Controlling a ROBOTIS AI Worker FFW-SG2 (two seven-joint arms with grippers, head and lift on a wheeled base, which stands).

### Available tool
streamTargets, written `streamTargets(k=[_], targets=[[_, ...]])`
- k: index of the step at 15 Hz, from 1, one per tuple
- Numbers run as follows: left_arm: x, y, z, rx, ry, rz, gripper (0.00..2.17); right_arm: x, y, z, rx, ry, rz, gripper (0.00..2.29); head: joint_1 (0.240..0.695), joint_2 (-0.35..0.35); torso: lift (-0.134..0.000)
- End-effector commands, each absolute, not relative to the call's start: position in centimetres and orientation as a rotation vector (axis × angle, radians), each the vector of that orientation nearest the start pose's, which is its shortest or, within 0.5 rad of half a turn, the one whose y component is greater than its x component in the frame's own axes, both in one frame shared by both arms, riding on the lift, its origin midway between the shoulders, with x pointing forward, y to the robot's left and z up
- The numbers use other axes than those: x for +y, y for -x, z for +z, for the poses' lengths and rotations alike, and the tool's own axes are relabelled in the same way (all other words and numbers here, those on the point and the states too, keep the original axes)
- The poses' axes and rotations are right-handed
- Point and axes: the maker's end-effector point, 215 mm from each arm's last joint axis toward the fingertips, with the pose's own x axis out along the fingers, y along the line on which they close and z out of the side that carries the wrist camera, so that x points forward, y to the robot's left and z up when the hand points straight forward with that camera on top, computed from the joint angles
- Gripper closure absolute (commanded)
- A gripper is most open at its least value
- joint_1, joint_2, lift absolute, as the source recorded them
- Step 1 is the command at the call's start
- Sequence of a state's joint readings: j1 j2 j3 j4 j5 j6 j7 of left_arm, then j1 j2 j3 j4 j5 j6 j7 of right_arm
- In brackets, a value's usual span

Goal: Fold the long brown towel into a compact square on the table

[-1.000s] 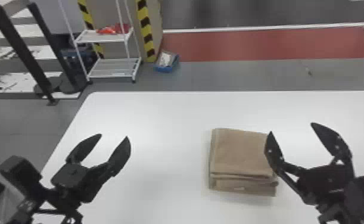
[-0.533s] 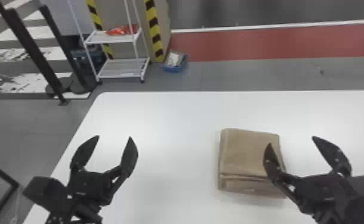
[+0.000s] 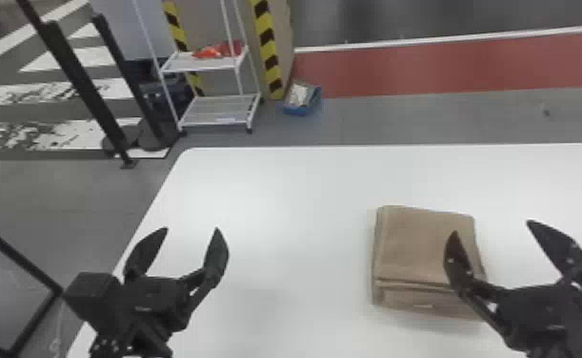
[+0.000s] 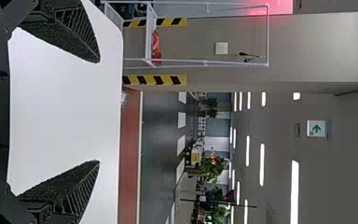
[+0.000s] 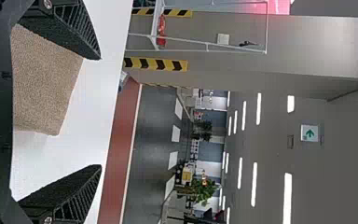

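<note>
two grippers here, one to a side: the left gripper (image 3: 191, 228) over the left part of the table (image 3: 280, 214), the right gripper (image 3: 492, 227) by the towel. both are released, fingers spread wide apart. one brown towel (image 3: 418, 247), one white table under it. behind, one white wire rack (image 3: 199, 65) with two shelves in the head view, two yellow-and-black striped strips (image 3: 268, 47), and one blue bin (image 3: 299, 112) on the floor.

and the towel itself: it lies flat on the tabletop, folded into a compact, nearly square stack, plain brown and evenly textured. its top looks smooth, its layers show along the near edge, where a lower one sticks out past the top, and there's a small pale mark there, possibly a label. the right gripper's inner finger overlaps the towel's right side in the head view; whether they touch, i can't tell.
</note>
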State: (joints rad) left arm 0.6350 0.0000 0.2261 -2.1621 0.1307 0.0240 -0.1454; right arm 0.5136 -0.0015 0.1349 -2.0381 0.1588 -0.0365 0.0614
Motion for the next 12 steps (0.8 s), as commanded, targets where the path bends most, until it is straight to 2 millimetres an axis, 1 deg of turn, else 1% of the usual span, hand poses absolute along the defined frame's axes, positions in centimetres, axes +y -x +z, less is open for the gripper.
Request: streamTargets(k=[1, 12], targets=[[31.47, -40.14, -33.17, 0.058, 0.014, 0.044, 0.11, -13.83, -43.5, -33.48, -0.001, 0.092, 0.185, 0.06, 0.695, 0.232, -0.124], [31.32, -40.18, -33.26, 0.058, 0.018, 0.037, 0.11, -13.77, -43.18, -33.14, -0.017, 0.091, 0.187, 0.06, 0.695, 0.235, -0.124]])
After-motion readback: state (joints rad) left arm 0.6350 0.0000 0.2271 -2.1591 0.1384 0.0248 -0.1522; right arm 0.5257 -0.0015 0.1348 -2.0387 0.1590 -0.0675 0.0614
